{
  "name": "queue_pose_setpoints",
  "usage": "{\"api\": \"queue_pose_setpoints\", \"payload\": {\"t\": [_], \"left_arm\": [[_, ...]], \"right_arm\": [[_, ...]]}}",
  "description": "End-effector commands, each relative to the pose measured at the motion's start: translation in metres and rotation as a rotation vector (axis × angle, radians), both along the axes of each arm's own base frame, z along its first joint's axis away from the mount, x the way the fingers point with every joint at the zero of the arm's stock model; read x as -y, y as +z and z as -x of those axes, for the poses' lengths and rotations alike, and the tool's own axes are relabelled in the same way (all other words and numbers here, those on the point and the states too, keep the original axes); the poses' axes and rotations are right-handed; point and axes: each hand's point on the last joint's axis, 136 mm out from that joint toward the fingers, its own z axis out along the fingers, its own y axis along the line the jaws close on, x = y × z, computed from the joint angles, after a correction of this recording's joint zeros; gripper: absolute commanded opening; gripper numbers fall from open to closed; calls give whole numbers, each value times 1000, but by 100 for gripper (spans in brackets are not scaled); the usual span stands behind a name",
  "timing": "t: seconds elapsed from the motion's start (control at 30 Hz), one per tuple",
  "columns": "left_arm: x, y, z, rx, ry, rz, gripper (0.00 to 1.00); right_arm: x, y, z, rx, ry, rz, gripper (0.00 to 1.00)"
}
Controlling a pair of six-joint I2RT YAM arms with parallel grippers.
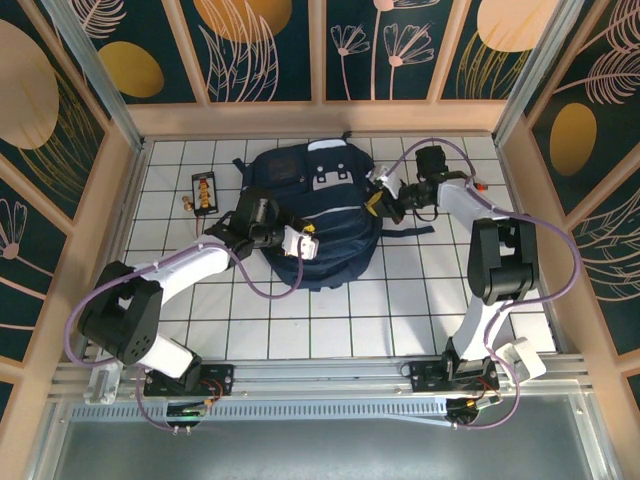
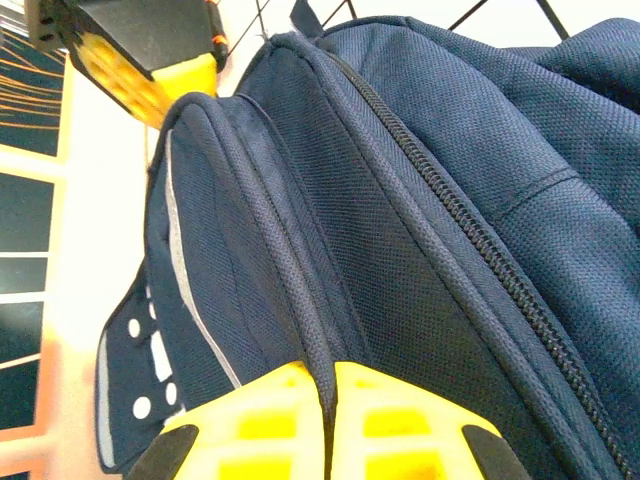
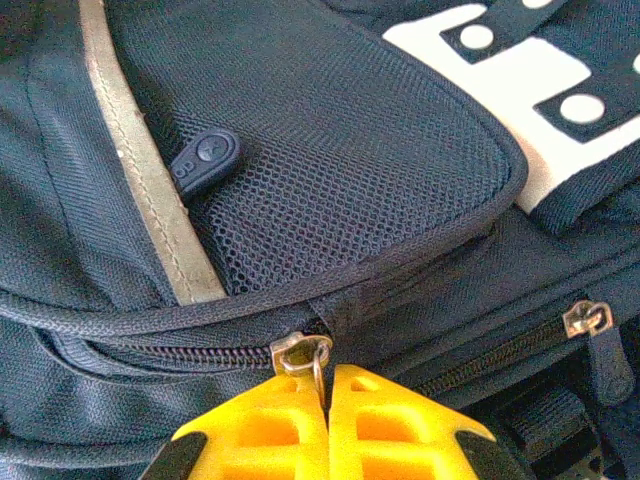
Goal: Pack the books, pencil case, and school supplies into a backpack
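The dark navy backpack (image 1: 312, 205) lies flat in the middle of the white gridded table (image 1: 330, 320). My left gripper (image 1: 305, 243) is at its middle. In the left wrist view this gripper (image 2: 328, 368) is shut on a piped seam (image 2: 300, 270) of the backpack. My right gripper (image 1: 376, 198) is at the backpack's right side. In the right wrist view it (image 3: 325, 375) is shut on the metal ring of a zipper slider (image 3: 298, 352) below a mesh pocket (image 3: 330, 150). The books, pencil case and school supplies are out of view.
A small black card with orange pieces (image 1: 204, 190) lies on the table left of the backpack. Wooden walls (image 1: 120, 190) enclose the table on three sides. A second zipper pull (image 3: 588, 318) sits at the right of the right wrist view.
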Motion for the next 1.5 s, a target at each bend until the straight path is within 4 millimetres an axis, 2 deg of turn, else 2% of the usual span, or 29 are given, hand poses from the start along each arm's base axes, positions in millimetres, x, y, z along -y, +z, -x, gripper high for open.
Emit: {"api": "queue_pose_setpoints", "payload": {"t": [0.0, 0.07, 0.17, 0.27, 0.37, 0.4, 0.43, 0.47, 0.5, 0.6, 0.63, 0.67, 0.7, 0.73, 0.8, 0.87, 0.93, 1.03, 1.13, 1.2, 1.3, 1.37, 1.47], "left_arm": [[-14, -27, 43, -100, -101, -72, 0], [-15, -30, 44, -93, -102, -75, 0], [-15, -29, 44, -96, -91, -64, 0], [-12, -24, 42, -110, -82, -37, 0], [-4, -6, 33, -146, -33, 40, 0], [0, 6, 27, -168, 2, 88, 8], [6, 26, 20, -202, 45, 158, 20], [8, 43, 14, -235, 90, 222, 29], [10, 64, 10, -258, 120, 284, 36], [8, 118, 3, -303, 191, 462, 55], [3, 134, -1, -317, 227, 536, 67], [-2, 146, -3, -334, 256, 602, 71], [-13, 160, -6, -348, 294, 687, 89], [-30, 173, -14, -347, 365, 788, 99], [-74, 185, -33, -335, 571, 983, 99], [-125, 171, -49, -304, 805, 1100, 99], [-175, 135, -58, -281, 1062, 1134, 99], [-226, 82, -51, -228, 1296, 1106, 99], [-261, 46, -34, -182, 1427, 1162, 99], [-268, 23, -25, -168, 1438, 1152, 99], [-269, 8, -23, -153, 1414, 1178, 99], [-262, 15, -27, -134, 1336, 1205, 99], [-261, 10, -44, -99, 1347, 1111, 99]], "right_arm": [[49, 4, -73, 217, -213, 140, 1], [46, 0, -74, 198, -224, 135, 4], [52, -1, -76, 173, -285, 117, 8], [62, 16, -77, 196, -352, 72, 19], [70, 51, -72, 241, -406, -23, 33], [71, 66, -71, 260, -429, -64, 39], [72, 83, -68, 278, -453, -104, 50], [73, 97, -63, 294, -475, -136, 90], [75, 113, -58, 318, -510, -174, 99], [94, 152, -39, 372, -683, -286, 99], [104, 161, -32, 390, -748, -320, 99], [112, 166, -23, 409, -799, -343, 99], [126, 171, -14, 426, -884, -360, 99], [143, 170, -6, 441, -986, -375, 99], [169, 165, 13, 451, -1149, -414, 99], [181, 152, 31, 465, -1216, -408, 99], [186, 130, 44, 473, -1241, -375, 99], [196, 95, 55, 467, -1294, -354, 99], [196, 68, 60, 433, -1313, -394, 99], [194, 56, 62, 437, -1305, -400, 99], [195, 40, 69, 474, -1308, -456, 99], [199, 33, 69, 502, -1323, -474, 99], [190, 31, 49, 527, -1260, -403, 99]]}}
